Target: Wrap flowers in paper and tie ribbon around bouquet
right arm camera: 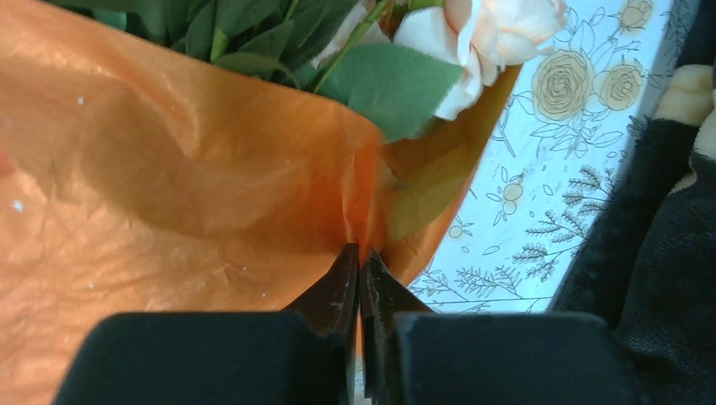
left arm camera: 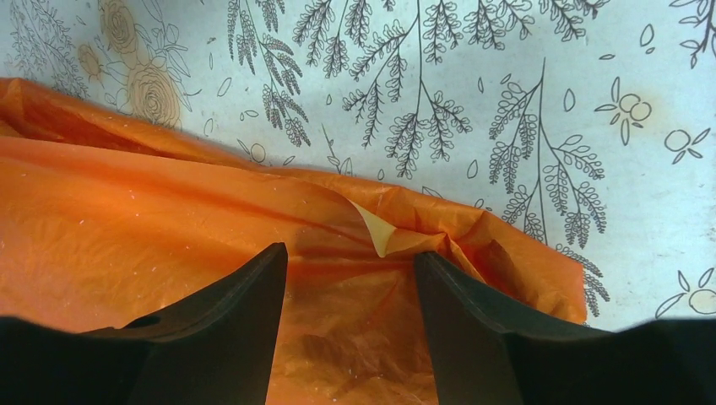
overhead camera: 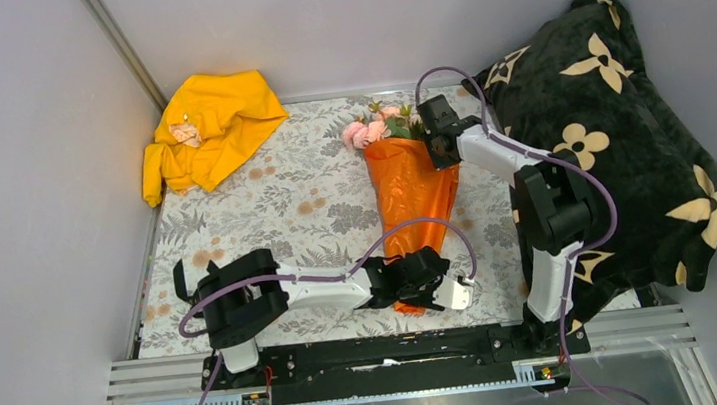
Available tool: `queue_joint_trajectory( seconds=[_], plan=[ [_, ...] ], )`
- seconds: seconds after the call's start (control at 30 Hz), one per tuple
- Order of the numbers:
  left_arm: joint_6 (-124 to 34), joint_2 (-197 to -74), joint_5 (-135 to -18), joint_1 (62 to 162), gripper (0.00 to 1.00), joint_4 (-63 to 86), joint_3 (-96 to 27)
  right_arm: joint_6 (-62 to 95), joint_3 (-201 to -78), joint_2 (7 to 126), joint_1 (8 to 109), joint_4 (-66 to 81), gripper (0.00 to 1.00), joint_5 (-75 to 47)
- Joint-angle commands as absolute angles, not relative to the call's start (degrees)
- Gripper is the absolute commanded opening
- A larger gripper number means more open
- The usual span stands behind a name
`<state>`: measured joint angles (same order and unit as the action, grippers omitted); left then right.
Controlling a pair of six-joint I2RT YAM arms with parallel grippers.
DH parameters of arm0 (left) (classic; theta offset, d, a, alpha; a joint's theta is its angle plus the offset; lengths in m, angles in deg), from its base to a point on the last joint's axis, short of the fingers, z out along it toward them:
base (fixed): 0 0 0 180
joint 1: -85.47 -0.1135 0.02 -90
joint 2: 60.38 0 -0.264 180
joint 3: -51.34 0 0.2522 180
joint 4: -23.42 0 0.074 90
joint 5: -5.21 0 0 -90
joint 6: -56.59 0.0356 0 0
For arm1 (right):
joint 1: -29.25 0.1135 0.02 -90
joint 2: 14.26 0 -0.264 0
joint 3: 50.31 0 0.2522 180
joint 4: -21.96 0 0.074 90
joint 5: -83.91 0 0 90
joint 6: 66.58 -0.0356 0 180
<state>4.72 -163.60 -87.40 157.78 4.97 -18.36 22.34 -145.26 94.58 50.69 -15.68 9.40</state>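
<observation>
The bouquet (overhead camera: 412, 192) lies on the table (overhead camera: 274, 206) in the middle of the top view, its narrow end pointing to the lower edge of the frame. The flowers (overhead camera: 367, 129), pale pink with green leaves, stick out of the wide end at the upper middle. The orange paper (overhead camera: 402, 173) is wrapped round them as a cone.

The right arm (overhead camera: 495, 153) reaches in from the right side of the frame to the cone's upper right rim. In the right wrist view the right jaws are closed tight, pinching a fold of the paper's edge at the lower middle, just below a green leaf (right arm camera: 384, 84) and a pale rose (right arm camera: 473, 38).

The left arm (overhead camera: 328, 288) stretches across the lower part of the top view to the cone's narrow end. In the left wrist view the left jaws stand apart, with the two dark fingers (left arm camera: 228, 329) over the creased paper and a small curled corner (left arm camera: 384, 236) showing its pale underside between them; whether they touch the sheet I cannot tell.

A yellow garment (overhead camera: 206, 128) lies at the upper left and a black pillow (overhead camera: 618, 125) at the right
</observation>
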Motion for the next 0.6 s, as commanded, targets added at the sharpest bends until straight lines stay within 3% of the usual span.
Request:
queue_joint_trajectory(
  seconds=[0.0, 0.13, 0.27, 0.4, 0.57],
  plan=[
    [2.01, -169.16, -78.94, 159.13, 0.66, -10.03, -14.03, 25.16, -151.12, 96.42, 48.07, -6.09, 0.11, 20.68],
    [2.01, -169.41, -78.97, 159.05, 0.66, -10.12, -14.23, 24.35, -151.69, 95.94, 48.11, -6.72, 0.47, 18.63],
    [2.09, -169.67, -79.00, 159.12, 0.66, -10.12, -14.37, 23.84, -152.45, 93.21, 48.15, -9.71, 0.64, 19.31],
    [1.97, -169.90, -78.89, 159.11, 0.67, -10.05, -14.56, 20.06, -152.38, 87.85, 48.06, -16.37, 0.99, 15.75],
    [1.93, -169.90, -78.90, 159.11, 0.66, -10.07, -14.54, 12.86, -145.87, 79.62, 48.06, -21.19, 1.00, 5.65]
  ],
)
